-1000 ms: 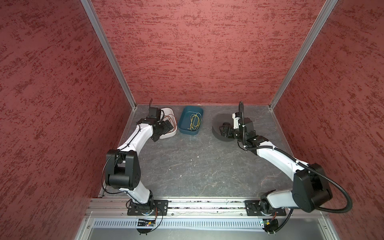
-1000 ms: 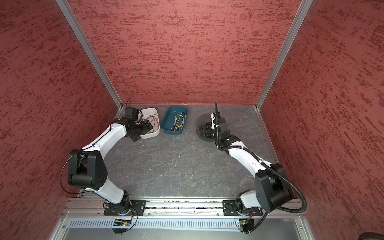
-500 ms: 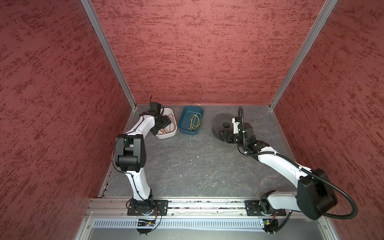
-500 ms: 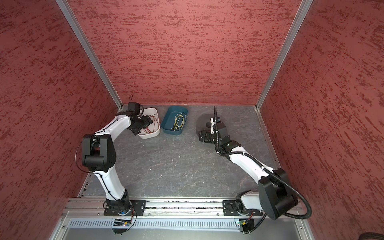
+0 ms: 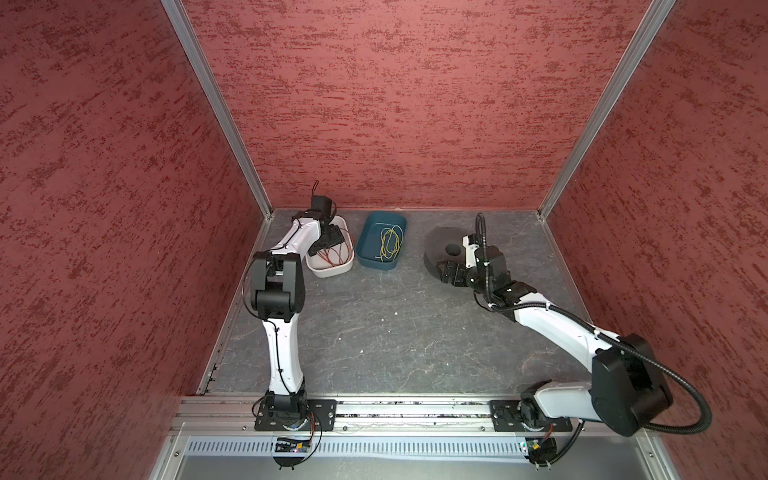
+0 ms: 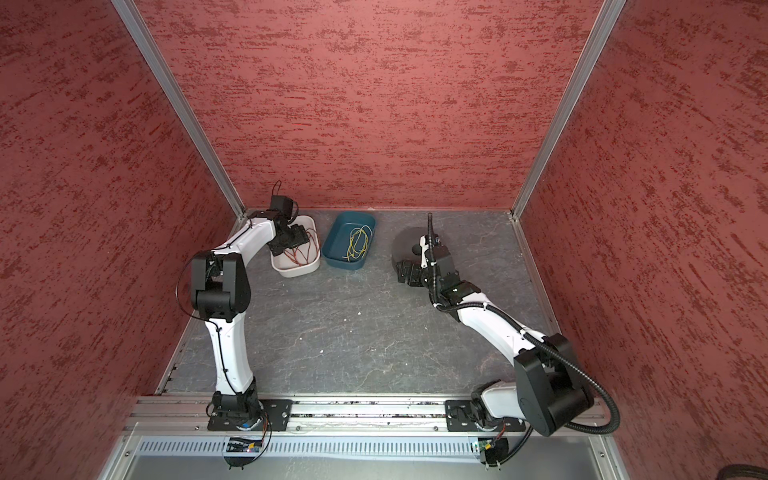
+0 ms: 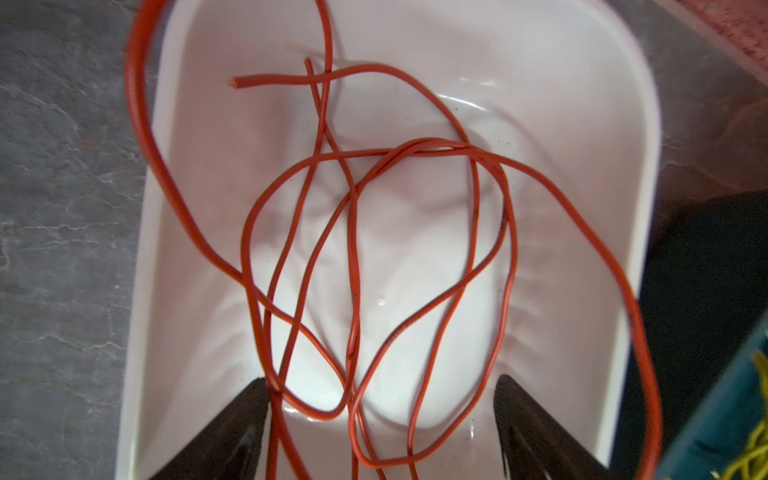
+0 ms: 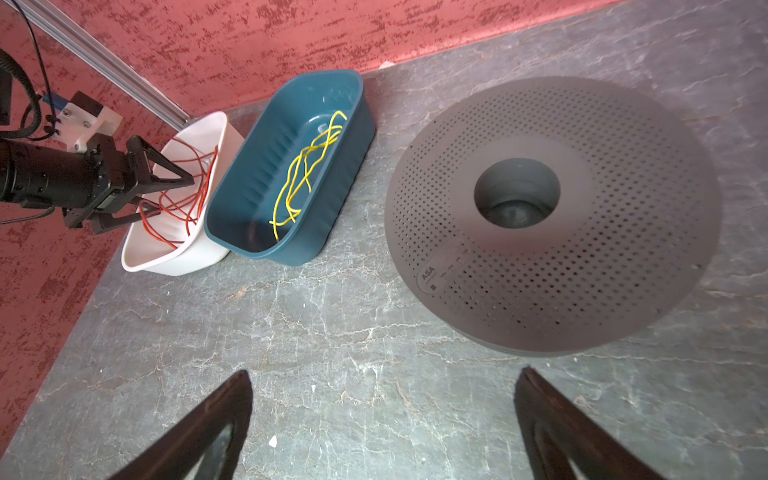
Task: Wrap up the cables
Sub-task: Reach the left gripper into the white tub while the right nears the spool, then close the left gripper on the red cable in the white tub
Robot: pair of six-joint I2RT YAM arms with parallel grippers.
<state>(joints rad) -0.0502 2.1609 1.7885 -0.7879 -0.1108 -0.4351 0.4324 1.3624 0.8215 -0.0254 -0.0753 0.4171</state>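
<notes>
text: "ASA" | on: label panel of grey perforated round device [image 8: 552, 266] | smaller print beside it: unreadable

Enclosure: 3 red textured walls [image 5: 395, 104], joined by 2 aluminium corner posts [image 5: 217, 108]. Floor [image 5: 374, 324]: grey, stone-patterned, evenly lit.

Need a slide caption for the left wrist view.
Left gripper, jaws open, straddles tangled red cables in the white tray; one strand spills over the rim.
</notes>
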